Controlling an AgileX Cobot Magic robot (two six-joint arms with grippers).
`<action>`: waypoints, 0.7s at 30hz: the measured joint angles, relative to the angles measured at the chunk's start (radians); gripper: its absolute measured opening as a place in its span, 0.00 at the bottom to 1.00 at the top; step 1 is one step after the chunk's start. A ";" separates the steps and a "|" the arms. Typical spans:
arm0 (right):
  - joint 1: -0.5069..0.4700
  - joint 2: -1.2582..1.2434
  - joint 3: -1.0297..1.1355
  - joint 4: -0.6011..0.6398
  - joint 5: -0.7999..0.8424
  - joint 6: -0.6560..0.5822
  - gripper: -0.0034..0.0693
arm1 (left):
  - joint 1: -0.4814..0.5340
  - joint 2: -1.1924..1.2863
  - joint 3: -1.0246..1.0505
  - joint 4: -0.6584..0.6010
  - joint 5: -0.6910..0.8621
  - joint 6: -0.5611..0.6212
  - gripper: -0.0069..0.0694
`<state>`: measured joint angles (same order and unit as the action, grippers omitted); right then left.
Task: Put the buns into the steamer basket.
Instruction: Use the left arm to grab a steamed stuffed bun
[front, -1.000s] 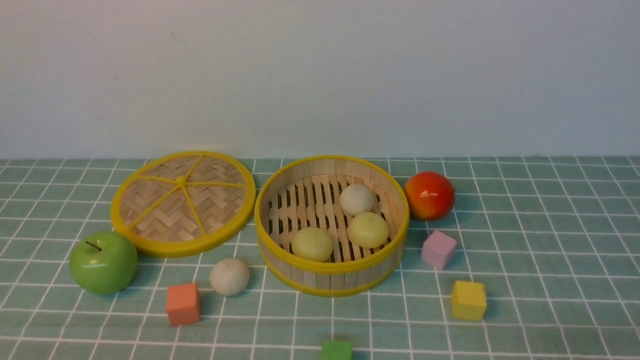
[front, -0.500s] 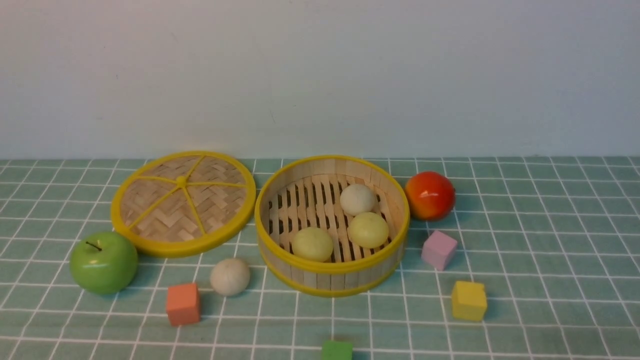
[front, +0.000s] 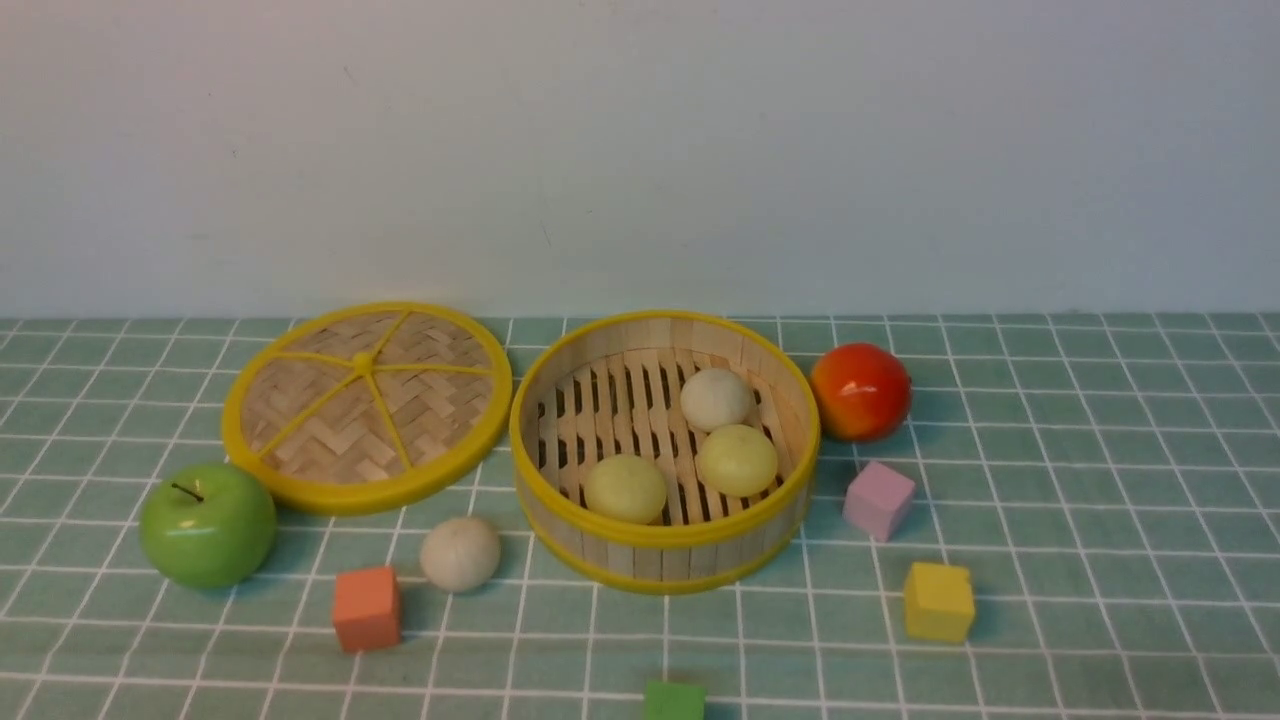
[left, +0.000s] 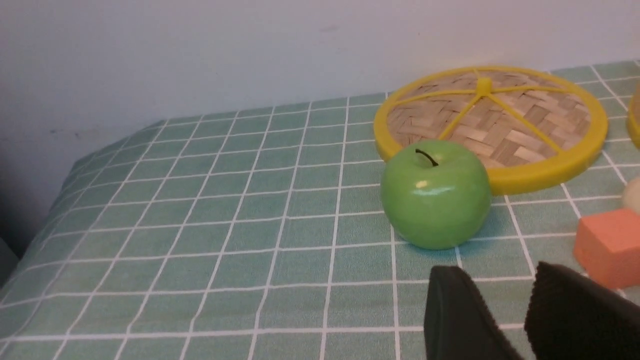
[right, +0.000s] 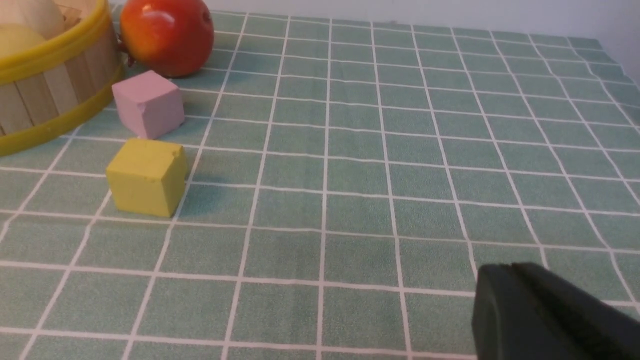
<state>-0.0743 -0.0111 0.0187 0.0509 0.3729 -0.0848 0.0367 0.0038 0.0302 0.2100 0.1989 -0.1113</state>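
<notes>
Left gripper (left: 495, 280): jaws parted, nothing between them. One off-white bun (front: 460, 553) sits on the cloth outside the steamer basket (front: 664, 540), near its left wall. From this gripper it lies ahead and to the right, just past the orange cube (front: 366, 607). Three buns (front: 737, 460) already lie inside. Right gripper (right: 505, 285): jaws closed, nothing between them.

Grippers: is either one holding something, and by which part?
Nothing is held. The left gripper stands open and empty; the right gripper holds nothing.
</notes>
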 joint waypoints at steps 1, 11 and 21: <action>0.000 0.000 -0.001 0.000 0.000 0.000 0.11 | 0.000 0.000 0.000 -0.032 -0.013 -0.037 0.40; 0.000 0.000 -0.001 0.000 0.001 0.000 0.13 | 0.000 0.001 -0.008 -0.301 -0.358 -0.372 0.40; 0.000 0.000 -0.001 0.000 0.001 0.000 0.15 | 0.000 0.224 -0.455 -0.285 -0.164 -0.523 0.40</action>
<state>-0.0743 -0.0111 0.0179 0.0509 0.3740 -0.0848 0.0367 0.2274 -0.4249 -0.0755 0.0351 -0.6344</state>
